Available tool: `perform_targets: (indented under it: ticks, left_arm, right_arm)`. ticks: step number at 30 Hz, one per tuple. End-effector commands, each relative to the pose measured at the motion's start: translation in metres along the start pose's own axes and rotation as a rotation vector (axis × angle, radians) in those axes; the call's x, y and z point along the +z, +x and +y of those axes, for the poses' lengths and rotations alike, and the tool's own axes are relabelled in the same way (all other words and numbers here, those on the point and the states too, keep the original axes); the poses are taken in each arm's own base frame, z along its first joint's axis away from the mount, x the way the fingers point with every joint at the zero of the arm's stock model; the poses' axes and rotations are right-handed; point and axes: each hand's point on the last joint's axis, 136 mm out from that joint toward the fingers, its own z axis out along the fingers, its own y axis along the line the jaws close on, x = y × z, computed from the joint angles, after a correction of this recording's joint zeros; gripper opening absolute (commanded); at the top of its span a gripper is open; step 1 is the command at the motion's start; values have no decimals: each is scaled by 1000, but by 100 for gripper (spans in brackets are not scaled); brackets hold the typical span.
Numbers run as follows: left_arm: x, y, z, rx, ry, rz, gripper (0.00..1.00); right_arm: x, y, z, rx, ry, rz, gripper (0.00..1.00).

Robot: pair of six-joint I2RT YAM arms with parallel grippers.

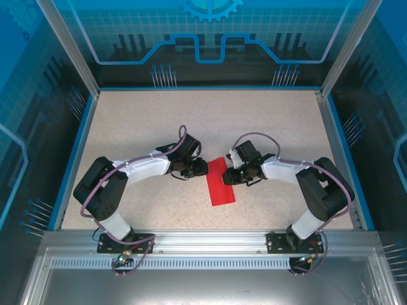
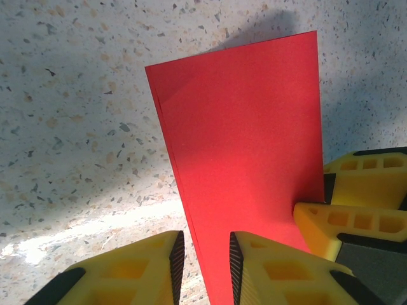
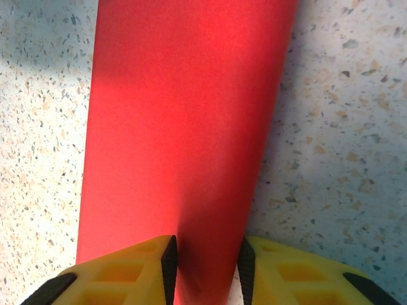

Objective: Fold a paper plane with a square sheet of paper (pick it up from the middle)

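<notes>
We see our hand (image 3: 207, 257), its two yellow fingers (image 3: 121, 276) standing apart. Red paper (image 3: 191, 127) lies flat on the speckled counter (image 3: 343, 140), running from between them straight ahead; it also spreads beneath one finger.

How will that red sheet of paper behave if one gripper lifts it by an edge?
The square sheet of paper looks thin and doubled over, its layered edge showing at the left wrist, so it would probably droop when held by one end. Lying flat on the speckled table, it likely weighs little and may slide if pushed.
</notes>
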Motion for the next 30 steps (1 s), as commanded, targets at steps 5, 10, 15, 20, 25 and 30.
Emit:
perform_targets:
  ticks: [5,10,15,20,25,30]
  left_arm:
    - [5,4,-2,-18,27,23,28]
    - [6,5,-4,-19,31,25,28]
    - [10,7,-5,-21,36,32,28]
    - [14,10,-9,-19,41,40,28]
    - [18,13,-11,-17,41,47,28]
    - [21,14,-13,-15,46,54,28]
  right_arm:
    - [6,10,2,-13,4,28,35]
    - [8,11,1,1,9,33,35]
    - [7,10,-1,6,19,33,34]
    - [9,10,-1,13,18,34,35]
    - [9,9,1,4,16,31,34]
    - [9,8,2,3,16,31,35]
